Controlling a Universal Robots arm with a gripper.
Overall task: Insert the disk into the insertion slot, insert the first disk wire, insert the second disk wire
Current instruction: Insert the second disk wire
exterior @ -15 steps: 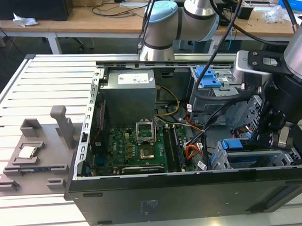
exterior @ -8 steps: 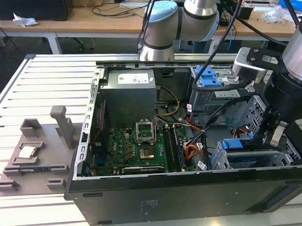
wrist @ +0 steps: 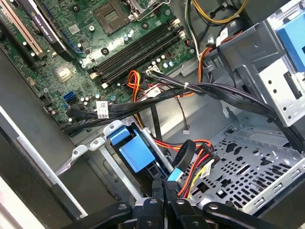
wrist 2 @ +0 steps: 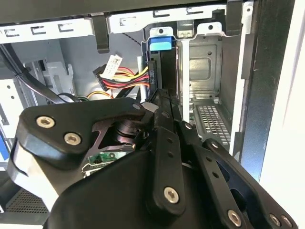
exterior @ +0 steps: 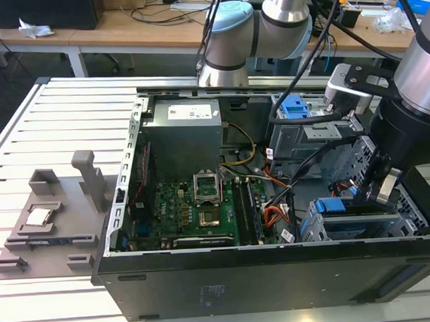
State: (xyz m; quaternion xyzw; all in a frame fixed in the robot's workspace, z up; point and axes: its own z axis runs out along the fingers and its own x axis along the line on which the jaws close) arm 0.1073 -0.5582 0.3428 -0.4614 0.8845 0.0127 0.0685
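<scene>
The disk sits in the insertion slot [exterior: 412,212] at the case's front corner, on the exterior view's right. Its blue carrier [exterior: 334,205] [wrist: 135,150] [wrist 2: 159,42] shows at the open end. The slot's perforated metal wall [wrist: 257,162] [wrist 2: 206,62] lies beside it. A black connector [wrist 2: 152,76] with red, yellow and orange wires [wrist 2: 125,78] [wrist: 198,168] stands against the disk's end, next to the blue carrier tab. My gripper [wrist: 164,188] [wrist 2: 159,95] [exterior: 380,190] hangs just above this end, fingers pressed together, tips at the connector. Whether they pinch it is hidden.
The open computer case [exterior: 261,279] lies on a slatted table. Inside are the motherboard [exterior: 195,207], power supply [exterior: 182,130], black cable bundles [wrist: 190,88] and a second cage with a blue latch [exterior: 296,106]. A grey fixture [exterior: 54,216] rests on the exterior view's left.
</scene>
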